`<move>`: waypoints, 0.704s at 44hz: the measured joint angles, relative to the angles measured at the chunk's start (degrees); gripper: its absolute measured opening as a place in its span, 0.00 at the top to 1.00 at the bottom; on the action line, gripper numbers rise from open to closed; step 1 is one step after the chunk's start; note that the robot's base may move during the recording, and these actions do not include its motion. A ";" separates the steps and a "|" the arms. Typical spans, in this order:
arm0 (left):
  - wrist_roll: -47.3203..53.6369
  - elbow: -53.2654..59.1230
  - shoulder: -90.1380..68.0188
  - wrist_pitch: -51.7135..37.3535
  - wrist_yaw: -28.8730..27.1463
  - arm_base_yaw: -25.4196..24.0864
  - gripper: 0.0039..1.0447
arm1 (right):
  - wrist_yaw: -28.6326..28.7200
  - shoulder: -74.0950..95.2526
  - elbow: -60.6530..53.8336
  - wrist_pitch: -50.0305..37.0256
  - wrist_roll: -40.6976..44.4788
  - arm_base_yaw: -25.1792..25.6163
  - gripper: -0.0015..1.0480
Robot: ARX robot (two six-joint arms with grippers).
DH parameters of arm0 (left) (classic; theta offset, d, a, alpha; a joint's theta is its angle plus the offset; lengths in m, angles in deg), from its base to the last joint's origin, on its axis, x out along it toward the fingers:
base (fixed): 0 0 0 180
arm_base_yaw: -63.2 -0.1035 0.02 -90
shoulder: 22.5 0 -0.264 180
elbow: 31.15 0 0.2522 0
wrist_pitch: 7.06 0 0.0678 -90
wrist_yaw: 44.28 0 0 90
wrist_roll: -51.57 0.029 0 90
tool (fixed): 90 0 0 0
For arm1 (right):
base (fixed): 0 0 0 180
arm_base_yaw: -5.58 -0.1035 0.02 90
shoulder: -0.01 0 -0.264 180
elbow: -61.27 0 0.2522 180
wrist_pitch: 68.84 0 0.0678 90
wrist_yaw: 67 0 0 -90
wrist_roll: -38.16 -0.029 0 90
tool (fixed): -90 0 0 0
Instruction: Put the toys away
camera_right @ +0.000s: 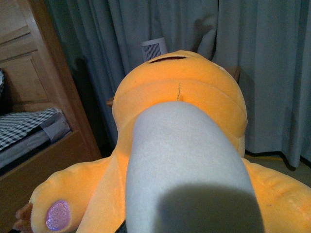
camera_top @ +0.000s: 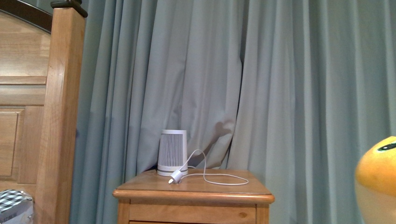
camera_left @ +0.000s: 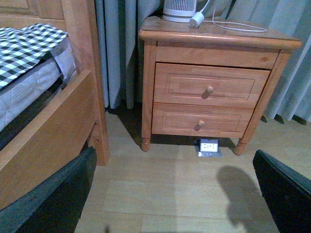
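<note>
No readable text or numbers, small white box [camera_left: 209,146] on floor [camera_left: 170,194] (marks blurred)

1 plush toy [camera_top: 377,176]: soft animal, orange-yellow, rounded. Front view: only part shows, at the right edge, low in frame, w/ a dark stitched line [camera_top: 387,147] near its top and paler colour toward its underside. Right wrist view: plush toy [camera_right: 180,92] fills most of the frame, v. close to cam. Broad pale cream area [camera_right: 187,160] runs down its middle, shadowed at one end. Pink paw pad [camera_right: 58,215] on one limb; limbs spread to both sides. What bears it is hidden.
</note>
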 joint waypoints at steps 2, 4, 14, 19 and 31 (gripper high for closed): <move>0.02 0.00 0.00 0.00 0.00 0.00 0.06 | 0.11 -0.07 0.00 0.00 0.00 0.00 0.90; 0.02 0.00 0.00 0.00 0.00 0.00 0.06 | 0.11 -0.17 0.00 0.00 0.00 0.00 0.90; 0.02 0.00 0.02 0.00 0.02 0.00 0.06 | 0.22 -0.35 0.00 0.00 0.00 0.00 0.90; 0.02 0.00 0.00 0.00 0.02 0.00 0.06 | 0.20 -0.31 0.00 0.00 0.00 0.00 0.90; 0.02 0.00 0.00 0.00 0.02 0.00 0.06 | 0.04 0.04 0.00 0.00 0.00 0.00 0.91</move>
